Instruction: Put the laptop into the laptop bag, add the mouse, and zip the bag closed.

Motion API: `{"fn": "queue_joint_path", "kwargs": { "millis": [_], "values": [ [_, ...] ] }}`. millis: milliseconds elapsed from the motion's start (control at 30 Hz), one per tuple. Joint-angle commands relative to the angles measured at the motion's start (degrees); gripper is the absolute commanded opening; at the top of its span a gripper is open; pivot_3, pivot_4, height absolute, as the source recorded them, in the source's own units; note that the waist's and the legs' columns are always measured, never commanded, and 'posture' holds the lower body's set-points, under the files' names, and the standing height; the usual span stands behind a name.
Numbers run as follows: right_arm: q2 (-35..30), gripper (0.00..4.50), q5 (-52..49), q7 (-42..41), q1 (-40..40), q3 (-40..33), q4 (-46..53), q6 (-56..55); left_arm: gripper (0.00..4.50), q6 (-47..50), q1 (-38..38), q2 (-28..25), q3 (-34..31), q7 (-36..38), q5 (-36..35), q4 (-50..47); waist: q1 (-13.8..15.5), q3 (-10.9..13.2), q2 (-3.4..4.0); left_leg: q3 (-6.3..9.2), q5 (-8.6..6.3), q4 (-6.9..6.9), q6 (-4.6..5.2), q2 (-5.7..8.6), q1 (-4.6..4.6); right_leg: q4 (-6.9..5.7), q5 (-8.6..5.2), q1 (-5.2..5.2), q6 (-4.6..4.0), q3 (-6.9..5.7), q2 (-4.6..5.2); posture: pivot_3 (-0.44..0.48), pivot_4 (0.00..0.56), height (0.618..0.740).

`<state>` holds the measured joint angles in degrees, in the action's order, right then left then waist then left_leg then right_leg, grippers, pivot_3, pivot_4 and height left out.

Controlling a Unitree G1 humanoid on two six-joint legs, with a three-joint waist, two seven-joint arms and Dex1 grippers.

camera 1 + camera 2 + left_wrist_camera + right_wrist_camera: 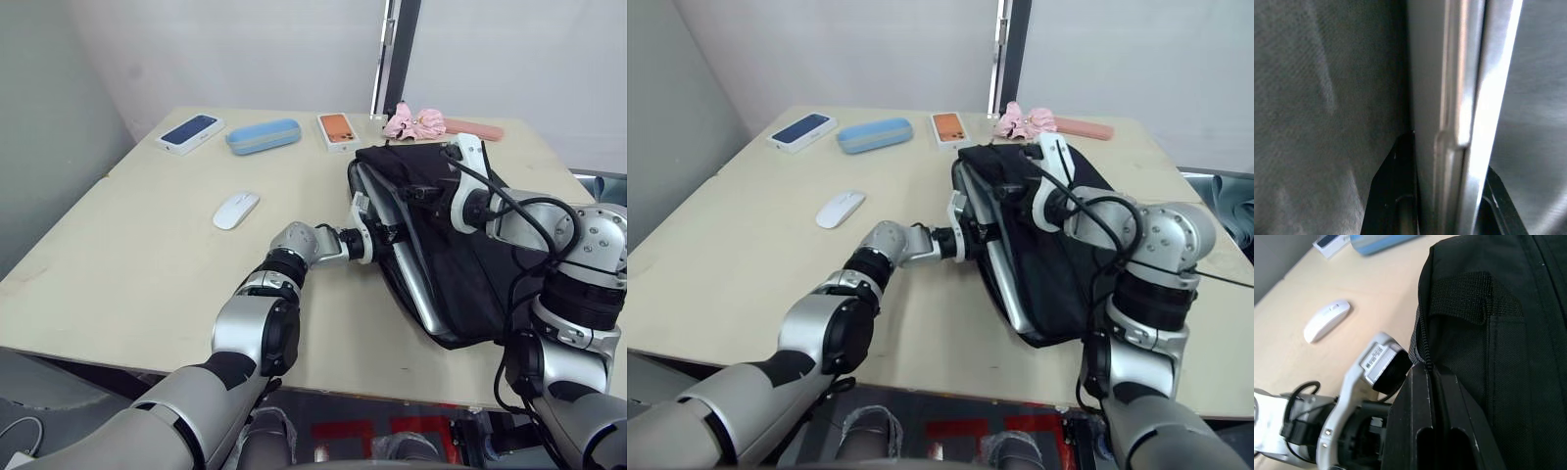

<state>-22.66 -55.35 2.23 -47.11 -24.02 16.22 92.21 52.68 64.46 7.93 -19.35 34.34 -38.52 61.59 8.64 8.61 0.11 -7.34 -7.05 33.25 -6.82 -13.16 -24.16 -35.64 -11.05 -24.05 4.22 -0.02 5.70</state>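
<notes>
The mouse (236, 210) lies on the table (147, 264), well to the left of both grippers. The left gripper (377, 237) pinches the laptop (404, 266) edge, its jaws reaching into the laptop bag (460, 255). The right gripper (1427, 377), jaws pressed together on the bag's opening edge, holds it up: the laptop is half in and next wants pushing deeper.

I can read no words or numbers anywhere; the small sticker (1374, 363) on my left tool's casing has print too fine to read.

Laptop (400, 257) apparently partly inside laptop bag (470, 255), mouse (236, 210) left.
</notes>
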Motion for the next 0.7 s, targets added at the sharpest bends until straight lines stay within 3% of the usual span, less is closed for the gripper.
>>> {"fn": "queue_joint_path", "kwargs": {
  "millis": [33,700],
  "values": [
    [-0.17,0.03,-3.67,2.28,-1.28,-1.64,0.12,0.29,0.31,-4.58,3.82,2.81,-3.27,1.67,-2.67,-1.41,0.01,0.00,0.00,-0.01,0.00,0.00,0.00,0.00,-0.01,0.01,0.02,0.00,0.03,0.00,0.00,0.000,0.150,0.740],
    [1.37,0.03,-13.72,11.80,-2.99,-3.55,-3.14,0.29,0.31,-8.85,4.49,7.91,-2.71,0.03,-1.09,-0.28,0.16,0.00,0.00,0.00,0.00,-0.06,-0.01,0.00,-0.07,0.12,0.08,-0.01,0.21,-0.04,0.00,0.000,0.150,0.740]
  ]
}}
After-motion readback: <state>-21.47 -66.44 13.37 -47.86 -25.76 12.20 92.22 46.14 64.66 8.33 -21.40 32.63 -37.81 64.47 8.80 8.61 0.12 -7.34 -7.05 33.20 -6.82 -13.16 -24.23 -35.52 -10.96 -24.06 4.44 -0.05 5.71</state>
